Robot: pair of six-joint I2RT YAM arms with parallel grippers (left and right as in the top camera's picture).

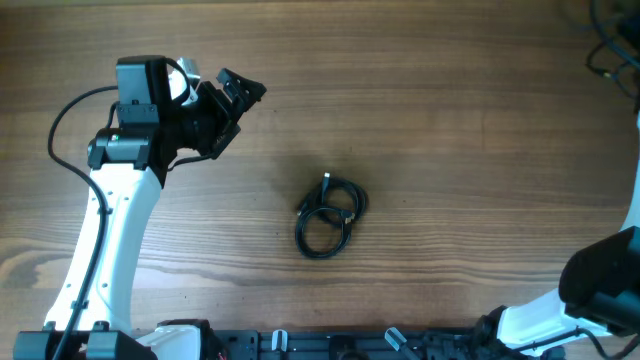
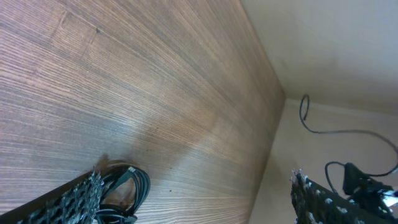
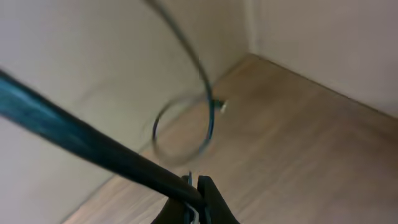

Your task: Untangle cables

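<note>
Coiled cable bundle (image 1: 335,212) lies mid wooden table (image 1: 450,120), well apart from the wide-spread left gripper (image 1: 240,110); right gripper (image 3: 196,186) pinched together on a dark cable strand (image 3: 93,149)

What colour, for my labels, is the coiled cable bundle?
Black; the cable bundle shows best overhead.
</note>
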